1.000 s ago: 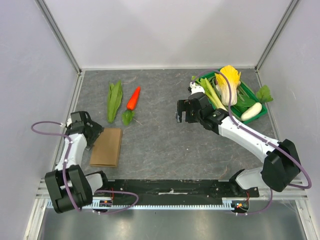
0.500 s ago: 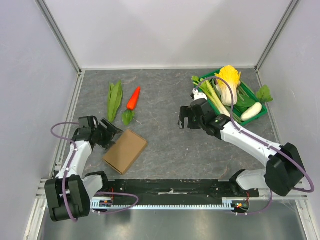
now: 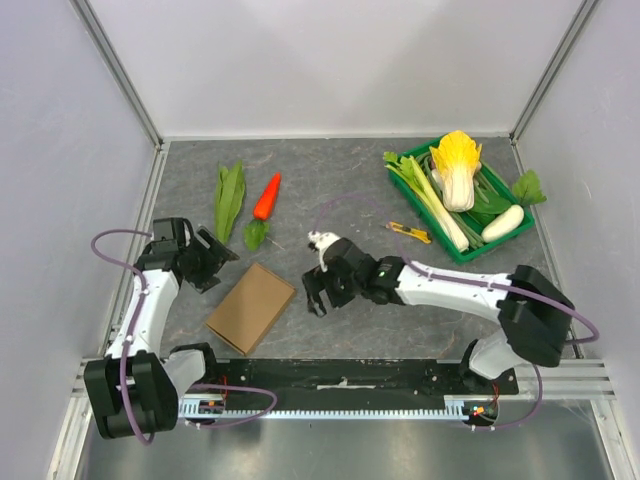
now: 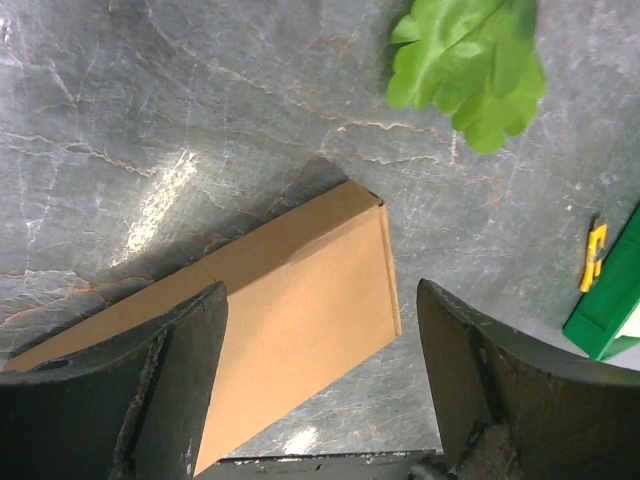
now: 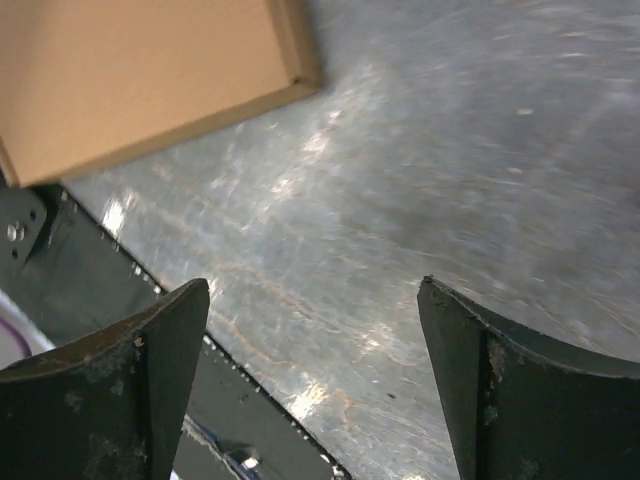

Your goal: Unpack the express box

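Note:
The express box (image 3: 251,307) is a flat brown cardboard box lying closed on the grey table, turned at an angle. My left gripper (image 3: 212,262) is open and empty just off the box's far left edge. In the left wrist view the box (image 4: 270,290) lies below and between the open fingers (image 4: 180,370). My right gripper (image 3: 315,293) is open and empty, low over the table just right of the box. In the right wrist view only the box's corner (image 5: 140,80) shows at the top left, ahead of the open gripper (image 5: 312,288).
A carrot (image 3: 266,197) and a leafy green (image 3: 229,200) lie behind the box. A green crate (image 3: 505,235) of vegetables stands at the back right. A yellow utility knife (image 3: 409,232) lies on the table near it. The arms' black base rail (image 3: 340,375) runs along the near edge.
The box has been pushed right and turned. My left gripper moved right and rose a little. My right arm swung from near the crate down to the box's right side, uncovering the yellow knife.

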You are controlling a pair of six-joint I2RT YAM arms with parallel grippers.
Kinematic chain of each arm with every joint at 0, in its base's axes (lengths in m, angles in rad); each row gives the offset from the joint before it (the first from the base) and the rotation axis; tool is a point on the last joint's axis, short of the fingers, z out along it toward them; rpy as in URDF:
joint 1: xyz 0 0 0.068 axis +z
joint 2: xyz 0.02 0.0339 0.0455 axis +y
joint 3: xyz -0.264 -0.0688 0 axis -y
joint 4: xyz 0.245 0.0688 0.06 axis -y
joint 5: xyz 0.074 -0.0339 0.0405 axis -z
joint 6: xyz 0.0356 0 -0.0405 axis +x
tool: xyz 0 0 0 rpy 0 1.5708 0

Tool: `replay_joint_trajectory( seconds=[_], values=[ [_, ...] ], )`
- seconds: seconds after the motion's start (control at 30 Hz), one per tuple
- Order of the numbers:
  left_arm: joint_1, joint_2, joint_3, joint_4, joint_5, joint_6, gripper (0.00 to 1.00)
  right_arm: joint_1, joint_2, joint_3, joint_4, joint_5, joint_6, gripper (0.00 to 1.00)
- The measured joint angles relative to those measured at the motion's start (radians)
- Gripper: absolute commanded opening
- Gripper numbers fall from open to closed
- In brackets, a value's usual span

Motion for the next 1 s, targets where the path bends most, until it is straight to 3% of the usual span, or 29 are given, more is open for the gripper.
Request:
replay_joint_trajectory(
  seconds=[0.13, 0.23, 0.27, 0.33, 0.47, 0.63, 1.0],
  values=[
    [0.000, 0.082, -0.003, -0.001, 0.003, 0.000, 0.82, 0.030, 0.100, 0.045, 0.018, -0.122, -0.051, 0.80],
    [0.000, 0.127, -0.028, 0.005, 0.012, -0.002, 0.82, 0.027, 0.175, 0.095, 0.029, -0.176, -0.093, 0.67],
    [0.000, 0.136, -0.040, 0.006, 0.018, -0.002, 0.82, 0.026, 0.202, 0.117, 0.030, -0.198, -0.106, 0.59],
    [0.000, 0.151, -0.059, 0.012, 0.026, -0.005, 0.81, 0.023, 0.254, 0.161, 0.032, -0.235, -0.125, 0.52],
    [0.000, 0.188, -0.071, 0.029, 0.039, -0.010, 0.80, 0.017, 0.332, 0.209, 0.036, -0.270, -0.169, 0.23],
    [0.000, 0.232, -0.077, 0.058, 0.055, -0.015, 0.78, 0.001, 0.414, 0.249, 0.035, -0.289, -0.192, 0.18],
    [-0.062, 0.280, -0.082, 0.134, 0.121, -0.051, 0.77, -0.079, 0.455, 0.278, 0.046, -0.286, -0.183, 0.21]
  ],
)
